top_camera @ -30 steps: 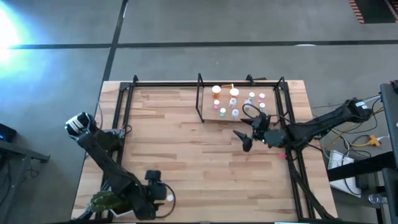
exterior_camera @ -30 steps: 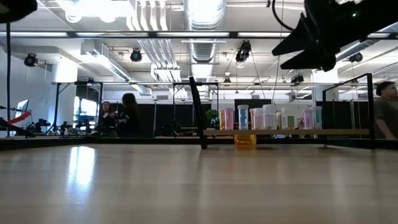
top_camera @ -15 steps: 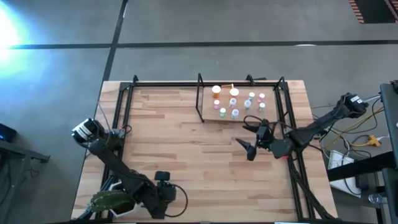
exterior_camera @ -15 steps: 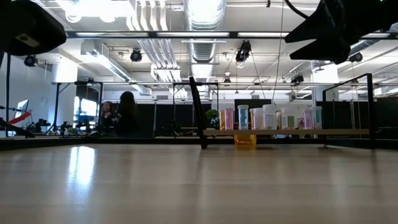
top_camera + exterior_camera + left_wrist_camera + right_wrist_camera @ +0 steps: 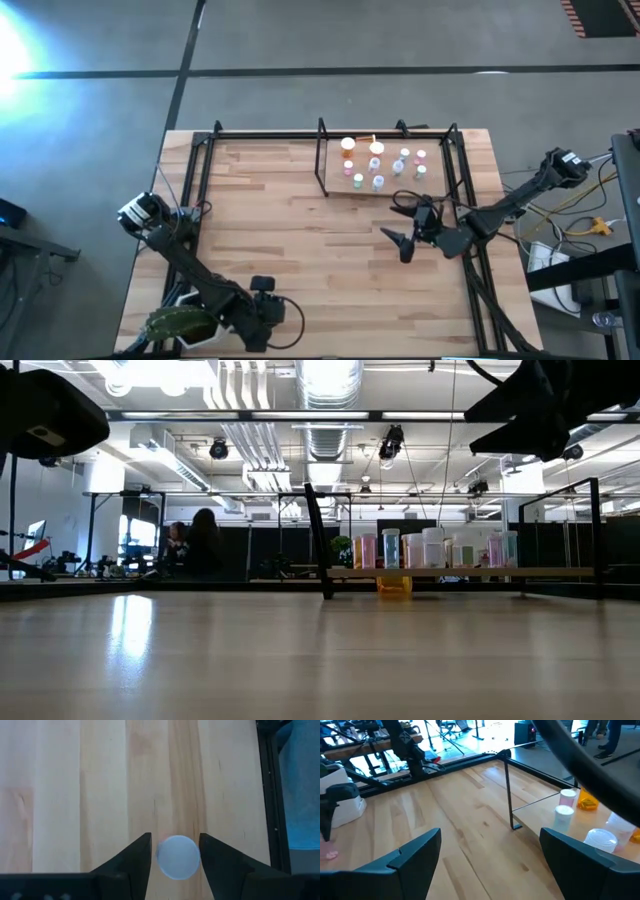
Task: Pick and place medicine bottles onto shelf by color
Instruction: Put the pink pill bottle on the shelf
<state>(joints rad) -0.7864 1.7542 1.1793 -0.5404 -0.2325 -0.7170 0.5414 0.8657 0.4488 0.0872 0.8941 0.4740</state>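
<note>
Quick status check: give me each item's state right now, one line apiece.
Left pincer: at the near left table edge, fingers on either side of a pale bluish bottle, grip not confirmed.
Right pincer: open, empty, raised just in front of the shelf.
Shelf bottles: upright, standing on the shelf.

Both arms were dark and slender. The left arm (image 5: 190, 268) carried a white-and-black round joint cap; the right arm (image 5: 510, 205) trailed thin black cables. Wrist views showed matte black, wedge-shaped fingers (image 5: 131, 862).

Small bottles (image 5: 377, 160) upright on wooden shelf (image 5: 335, 185), one white-capped bottle (image 5: 178, 857) on tabletop
</note>
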